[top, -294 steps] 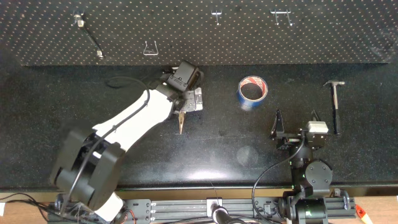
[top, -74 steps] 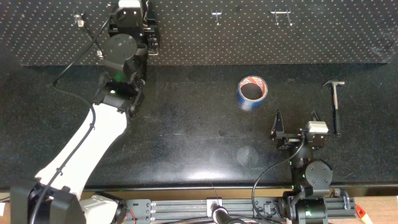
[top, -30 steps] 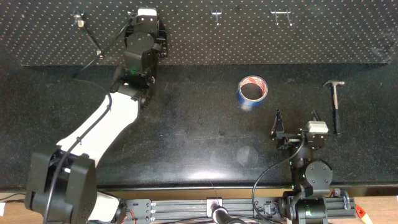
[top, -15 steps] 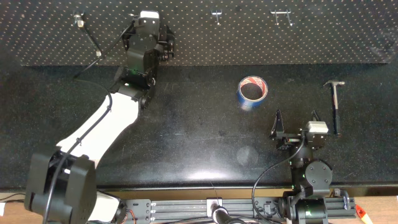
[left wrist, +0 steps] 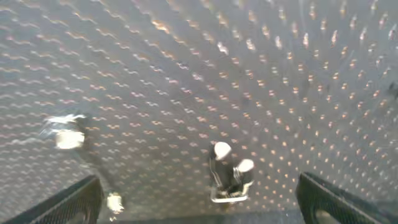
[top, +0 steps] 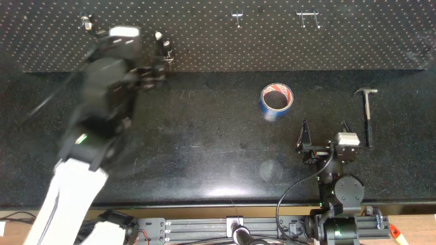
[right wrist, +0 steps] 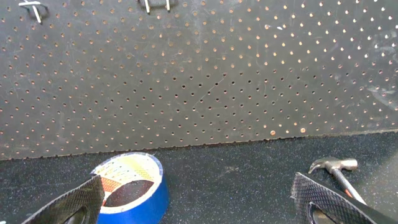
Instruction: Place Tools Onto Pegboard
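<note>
Hanging on the pegboard [left wrist: 298, 74] straight ahead of the left gripper [left wrist: 199, 186], the pliers [left wrist: 229, 177] keep clear of both fingers [left wrist: 68, 202], their pale handle tips on the side away from the gripper. The left gripper is spread wide with nothing between its fingers. A wrench [left wrist: 84, 162] hangs on the same board, out beyond one finger and well apart from the pliers.

In the right wrist view, the right gripper [right wrist: 199, 193] is also spread wide and holds nothing. The tape [right wrist: 127, 186] lies flat on the table [right wrist: 249, 168] just ahead of one finger. The hammer [right wrist: 336, 171] lies ahead of the other finger, head toward the board. The gap between tape and hammer lines up with the gap between the fingers. The pegboard rises behind both, with two hooks [right wrist: 155, 5] far beyond the gripper.

From the top view, the left arm [top: 95, 102] reaches up to the board's lower edge, its gripper just short of the pliers and beside the wrench. The right gripper sits low, close to its base. The tape is ahead of it and toward the left arm's side. The hammer lies just beside its outer finger, handle running alongside and head pointing away from the base.
</note>
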Controlling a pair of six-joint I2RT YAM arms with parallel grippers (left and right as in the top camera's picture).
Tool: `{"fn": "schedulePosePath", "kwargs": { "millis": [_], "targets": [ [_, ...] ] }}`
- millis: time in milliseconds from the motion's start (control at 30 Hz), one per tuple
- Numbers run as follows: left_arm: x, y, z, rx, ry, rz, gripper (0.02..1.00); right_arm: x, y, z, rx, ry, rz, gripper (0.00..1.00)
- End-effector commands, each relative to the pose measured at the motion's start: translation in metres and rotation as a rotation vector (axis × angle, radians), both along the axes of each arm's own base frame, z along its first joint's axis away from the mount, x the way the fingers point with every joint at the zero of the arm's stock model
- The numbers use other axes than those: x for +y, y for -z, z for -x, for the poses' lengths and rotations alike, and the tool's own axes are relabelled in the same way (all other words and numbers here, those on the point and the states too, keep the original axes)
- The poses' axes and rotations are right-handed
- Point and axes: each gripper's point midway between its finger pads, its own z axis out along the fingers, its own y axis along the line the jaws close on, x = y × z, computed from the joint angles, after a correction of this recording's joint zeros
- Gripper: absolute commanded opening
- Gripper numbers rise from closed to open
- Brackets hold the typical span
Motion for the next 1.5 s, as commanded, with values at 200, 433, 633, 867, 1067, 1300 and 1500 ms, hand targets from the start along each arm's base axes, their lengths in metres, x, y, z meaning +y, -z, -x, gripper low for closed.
{"fn": "schedulePosePath", "kwargs": {
  "millis": [200,433,633,867,1067,1300,1500],
  "targets": [
    [0.044,-0.028,0.134,-0.530,0.068,0.094,0.996,-0.001,0.000,0.001,-0.003,0.009,0.008,0.982],
    [0.044,-0.008,0.151,-0.682,0.090,0.075,0.996,-0.001,0.000,0.001,-0.003,0.008,0.008,0.980],
    [0.060,0.022,0.152,-0.657,0.012,0.064,0.996,-0.001,0.000,0.001,-0.003,0.009,0.008,0.980],
    [0.063,0.060,0.140,-0.533,-0.023,0.078,0.996,-0.001,0.000,0.001,-0.003,0.008,0.008,0.980],
    [0.074,0.086,0.136,-0.441,-0.131,0.206,0.996,-0.001,0.000,0.001,-0.003,0.008,0.008,0.982],
    [0.072,0.116,0.132,-0.354,-0.127,0.199,0.996,-0.001,0.000,0.001,-0.003,0.009,0.008,0.982],
    [0.065,0.121,0.131,-0.329,-0.080,0.160,0.996,-0.001,0.000,0.001,-0.003,0.008,0.008,0.980]
  ]
}}
